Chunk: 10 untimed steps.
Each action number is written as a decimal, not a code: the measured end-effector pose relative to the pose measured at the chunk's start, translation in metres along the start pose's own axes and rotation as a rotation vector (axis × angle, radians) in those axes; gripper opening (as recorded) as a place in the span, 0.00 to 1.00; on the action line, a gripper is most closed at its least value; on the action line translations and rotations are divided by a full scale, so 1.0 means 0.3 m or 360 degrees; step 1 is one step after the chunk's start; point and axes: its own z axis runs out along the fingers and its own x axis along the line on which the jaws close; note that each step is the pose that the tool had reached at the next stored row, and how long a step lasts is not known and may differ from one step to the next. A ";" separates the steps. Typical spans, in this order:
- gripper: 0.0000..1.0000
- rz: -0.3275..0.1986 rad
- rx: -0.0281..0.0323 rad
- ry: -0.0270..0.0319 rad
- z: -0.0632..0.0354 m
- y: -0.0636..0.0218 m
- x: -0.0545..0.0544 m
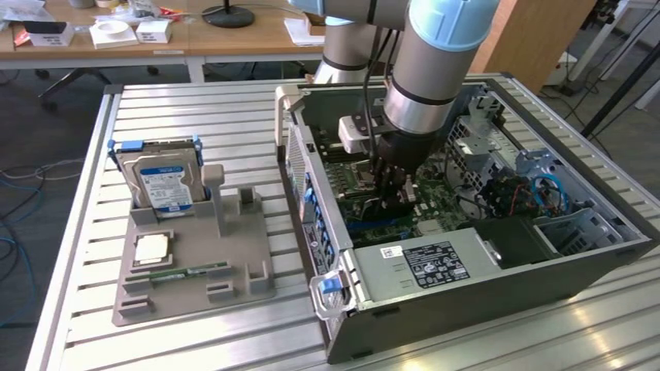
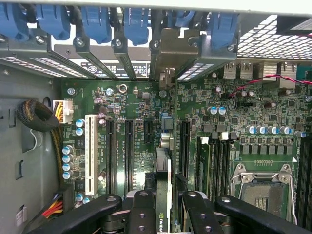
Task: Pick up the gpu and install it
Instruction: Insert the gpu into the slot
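Note:
The gpu [image 2: 163,168] is seen edge-on, standing upright over the green motherboard [image 2: 136,97] among the black expansion slots. Its silver end bracket [image 2: 169,51] reaches the case's rear slot openings under the blue latches. My gripper [image 2: 165,197] is shut on the card, with a black finger [image 2: 142,209] on each side of it. In the exterior view the arm reaches down into the open computer case [image 1: 495,301], and the gripper [image 1: 397,202] sits low over the motherboard, close to the case's rear wall.
A grey holder tray [image 1: 237,267] on the exterior view's left carries an upright silver hard drive [image 1: 160,182], a square processor [image 1: 151,247] and a narrow memory stick [image 1: 185,273]. Inside the case are the power supply [image 1: 433,263], cables and an empty processor socket [image 2: 261,187].

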 end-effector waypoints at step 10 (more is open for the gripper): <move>0.26 0.0000 0.00001 0.00000 0.000 0.000 0.000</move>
